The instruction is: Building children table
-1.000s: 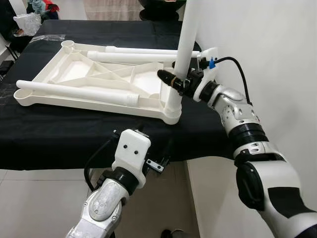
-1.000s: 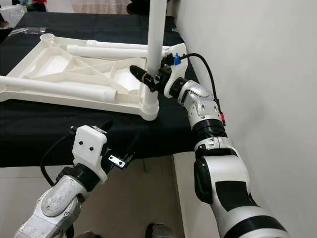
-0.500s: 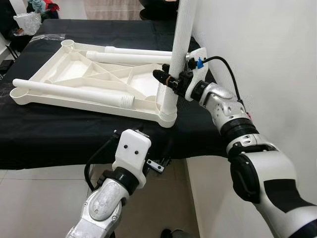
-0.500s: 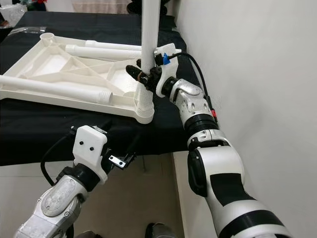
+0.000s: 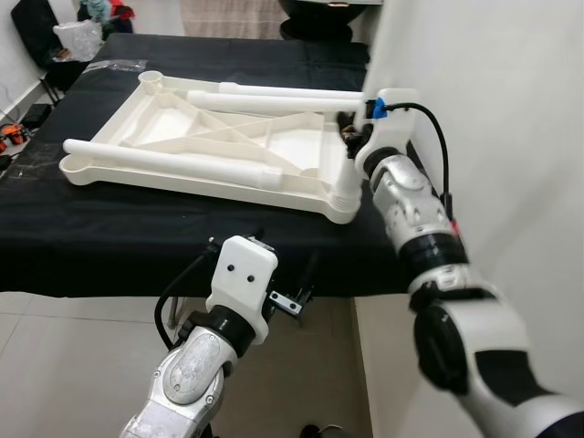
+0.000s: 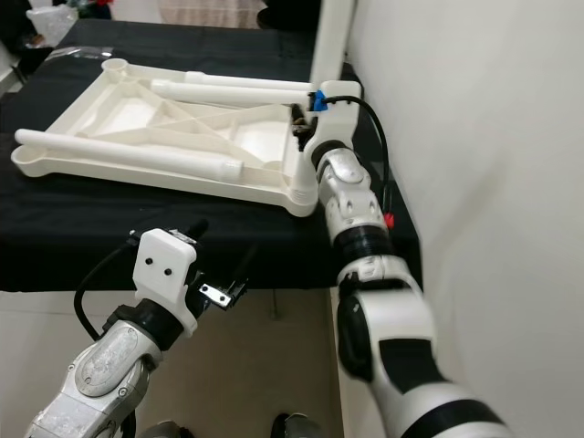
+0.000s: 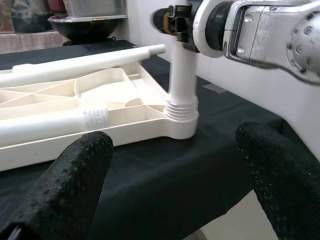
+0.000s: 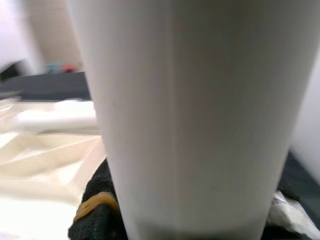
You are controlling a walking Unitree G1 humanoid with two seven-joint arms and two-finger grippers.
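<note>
A white tabletop (image 5: 196, 137) lies upside down on the black-covered table (image 5: 109, 251). One white leg (image 6: 330, 41) stands upright in its near right corner socket (image 5: 343, 196). My right gripper (image 6: 304, 128) is shut around this leg just above the socket; in the right wrist view the leg (image 8: 185, 115) sits between the black fingers (image 8: 95, 212). Three more legs lie loose on the tabletop, one (image 5: 169, 161) along the near rim and two (image 5: 274, 97) at the far side. My left gripper (image 7: 175, 175) hangs open below the table's front edge, holding nothing.
A white wall (image 5: 493, 82) runs close along the table's right side. A clear plastic bag (image 5: 75, 36) and a dark bowl (image 5: 319, 7) sit at the far end. Tiled floor (image 5: 82, 365) lies in front of the table.
The camera has shifted, so the whole scene sits further right. My right wrist has turned and drawn in close behind the upright leg, still gripping it. The left arm is unchanged.
</note>
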